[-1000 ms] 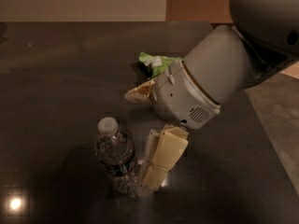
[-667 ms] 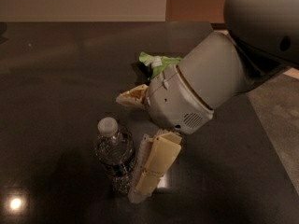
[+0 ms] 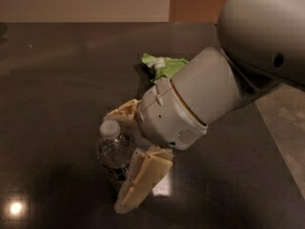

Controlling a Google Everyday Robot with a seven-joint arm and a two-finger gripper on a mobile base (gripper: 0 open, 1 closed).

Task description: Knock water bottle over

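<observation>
So, the water bottle stands upright on the dark table, at about 7 o'clock from the middle of the view. Its white cap is on top. The gripper is low over the table at the same place, and its two cream fingers are spread wide apart, holding nothing. One finger lies at 12 o'clock from the bottle, close behind the cap. The other finger reaches down at 4 o'clock from the bottle, just beside its lower part; I cannot tell if it touches the plastic. The bottle is between them. The thick grey arm comes from 2 o'clock. A green packet lies on the table at 12 o'clock from the wrist. A small bright light spot shows on the table at 8 o'clock, well apart from the bottle.
</observation>
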